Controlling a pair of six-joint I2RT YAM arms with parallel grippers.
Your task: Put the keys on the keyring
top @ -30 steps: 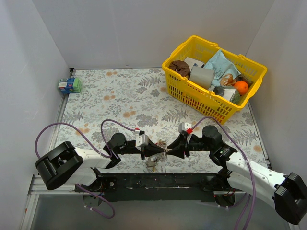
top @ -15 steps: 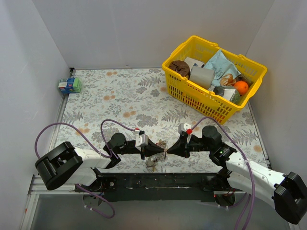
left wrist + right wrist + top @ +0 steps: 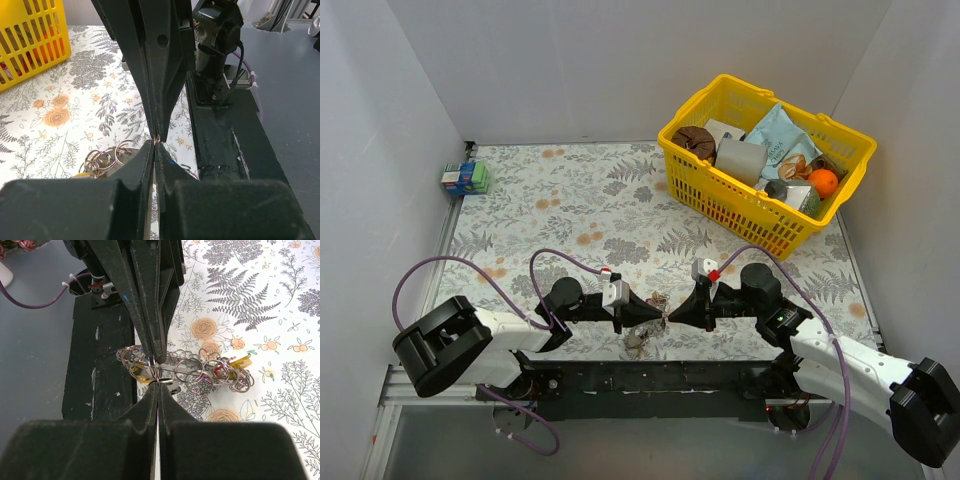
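My left gripper (image 3: 660, 314) and right gripper (image 3: 670, 313) meet tip to tip above the table's near edge. Both are shut on the same thin silver ring (image 3: 157, 371), seen nearly edge-on between the left fingers (image 3: 152, 340) above and my right gripper (image 3: 158, 383) below. In the left wrist view my left gripper (image 3: 156, 143) touches the right one's fingers (image 3: 160, 75). Below them lies a tangle of several small silver rings and keys with yellow and red heads (image 3: 200, 371), which also shows in the top view (image 3: 638, 340) and the left wrist view (image 3: 106, 160). I cannot make out a palm-wide keyring.
A yellow basket (image 3: 720, 205) full of packages and an orange stands at the back right. A small blue-green box (image 3: 466, 178) sits at the far left wall. The black arm base (image 3: 650, 378) runs along the near edge, right beside the key tangle.
My right gripper has closed at the left gripper's tip. The left arm and the key tangle have hardly moved.
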